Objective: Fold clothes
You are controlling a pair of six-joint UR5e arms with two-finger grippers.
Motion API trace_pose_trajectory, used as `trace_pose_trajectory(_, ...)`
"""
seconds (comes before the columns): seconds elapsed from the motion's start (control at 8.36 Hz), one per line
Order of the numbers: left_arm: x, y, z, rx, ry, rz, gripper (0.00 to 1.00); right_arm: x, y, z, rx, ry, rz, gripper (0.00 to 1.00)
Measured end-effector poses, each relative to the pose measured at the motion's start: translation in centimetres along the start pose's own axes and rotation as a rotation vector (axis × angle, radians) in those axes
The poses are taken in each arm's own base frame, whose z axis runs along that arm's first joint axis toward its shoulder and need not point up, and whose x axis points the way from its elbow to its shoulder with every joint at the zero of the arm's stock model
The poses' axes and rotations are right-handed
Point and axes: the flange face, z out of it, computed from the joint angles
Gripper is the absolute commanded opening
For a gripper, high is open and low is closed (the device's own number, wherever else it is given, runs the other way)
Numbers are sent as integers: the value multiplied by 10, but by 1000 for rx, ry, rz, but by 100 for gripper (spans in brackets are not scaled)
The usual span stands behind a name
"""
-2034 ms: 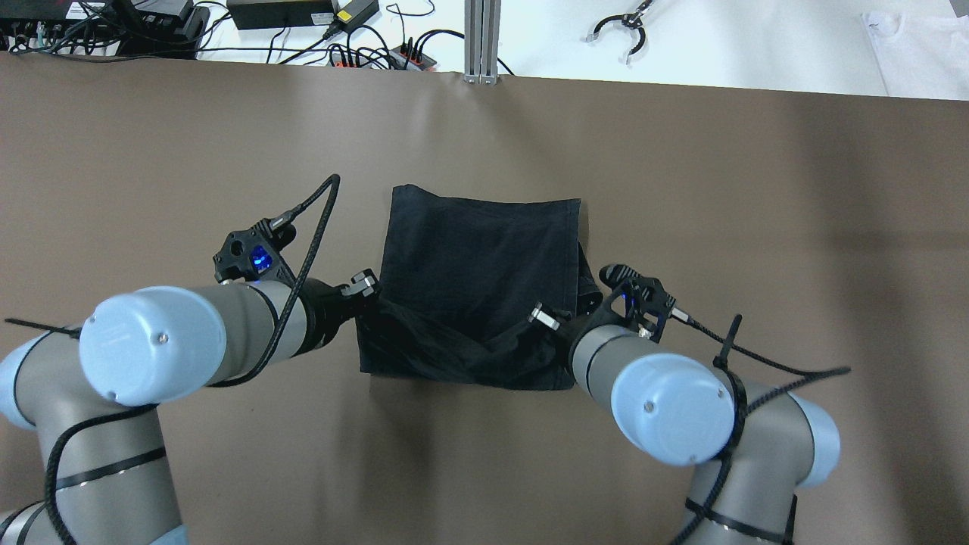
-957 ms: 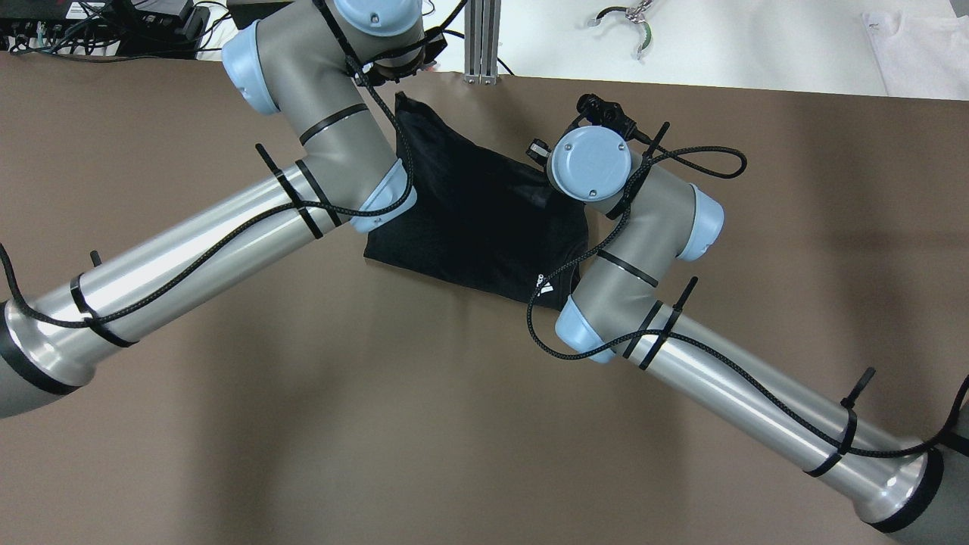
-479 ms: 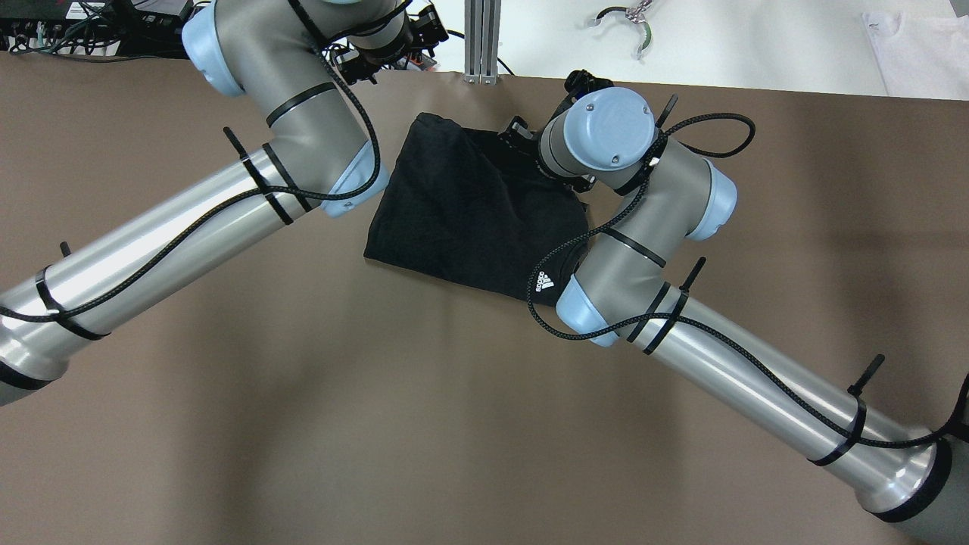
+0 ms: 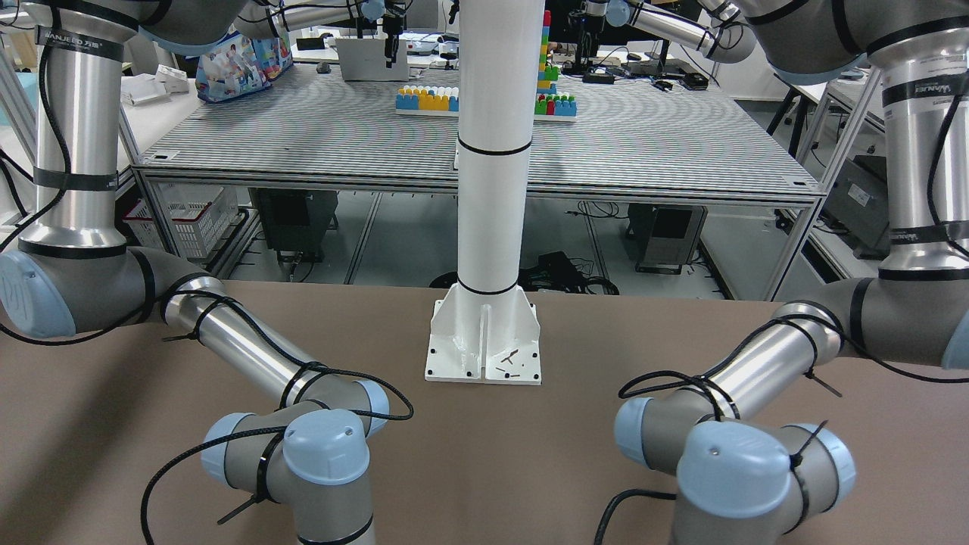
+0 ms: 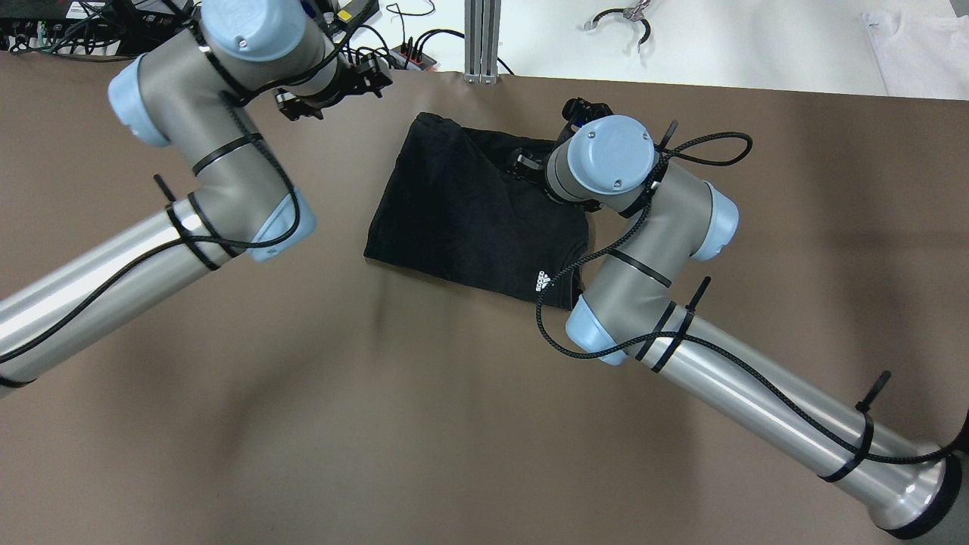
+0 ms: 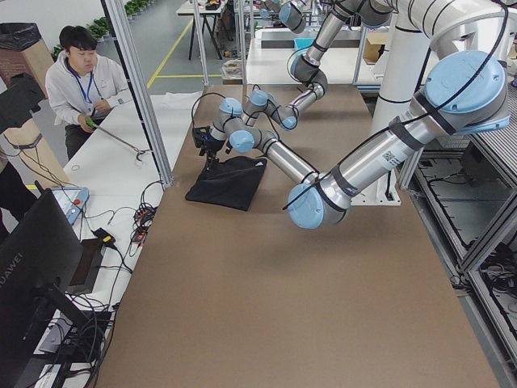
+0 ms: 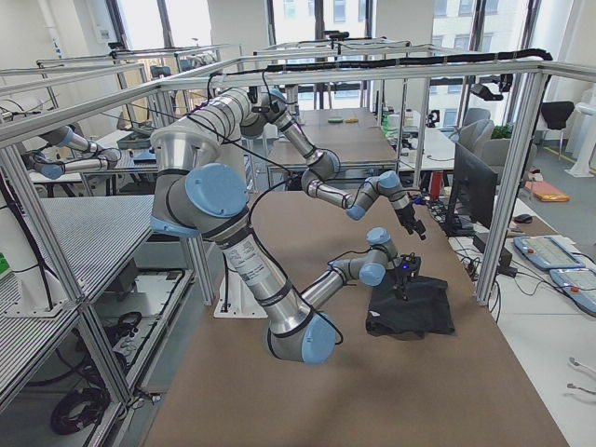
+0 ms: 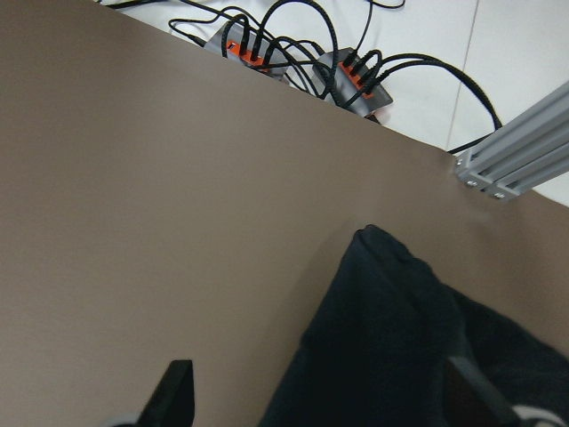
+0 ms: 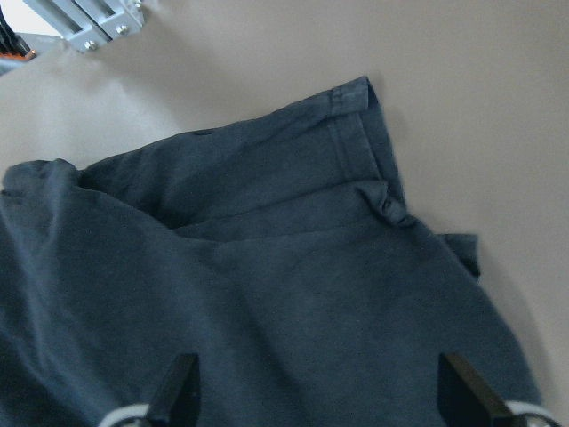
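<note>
The clothes are one black garment (image 5: 454,212) with a small white logo (image 5: 541,281), lying folded on the brown table toward its far edge. The garment also shows in the side views (image 6: 228,182) (image 7: 414,307). My left gripper (image 5: 333,92) hangs off the garment's far left corner. In its wrist view the left gripper (image 8: 320,382) is open, with the garment's corner (image 8: 391,294) below it. My right gripper (image 5: 524,163) hovers over the garment's far right part. It stands open (image 9: 320,387) above the hemmed cloth (image 9: 293,267), holding nothing.
A white pillar's base plate (image 4: 483,344) stands on the table at the robot's side. Cables and power strips (image 5: 363,45) lie beyond the far edge beside an aluminium post (image 5: 481,38). A person (image 6: 77,81) sits past that edge. Bare brown table (image 5: 424,424) surrounds the garment.
Both grippers carried the garment's near edge over to the far side, folding it, and let go. Since then the left arm has swung left, away from the garment; the right barely moved.
</note>
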Motion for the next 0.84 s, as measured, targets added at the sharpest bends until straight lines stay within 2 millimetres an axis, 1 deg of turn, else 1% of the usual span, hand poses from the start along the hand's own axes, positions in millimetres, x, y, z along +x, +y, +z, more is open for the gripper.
trace_pose_trajectory(0.12,-52,5,-1,-5,-13,94,100,28,-5,9,0,33,-120,95)
trace_pose_trajectory(0.24,-115,-1,-8,-10,-40,182,100,69,-18,16,4,76,-245,95)
trace_pose_trajectory(0.36,-184,-14,-19,-17,-80,265,100,125,-37,13,12,124,-374,95)
trace_pose_trajectory(0.48,-253,-32,-33,-14,-133,360,100,193,-64,-6,21,174,-499,95)
trace_pose_trajectory(0.6,-326,-57,-53,-10,-203,478,100,272,-99,-39,18,231,-612,95)
trace_pose_trajectory(0.72,-387,-83,-77,-5,-266,591,100,346,-135,-77,12,293,-691,95)
trace_pose_trajectory(0.84,-437,-109,-103,2,-324,673,100,406,-169,-114,12,365,-756,95)
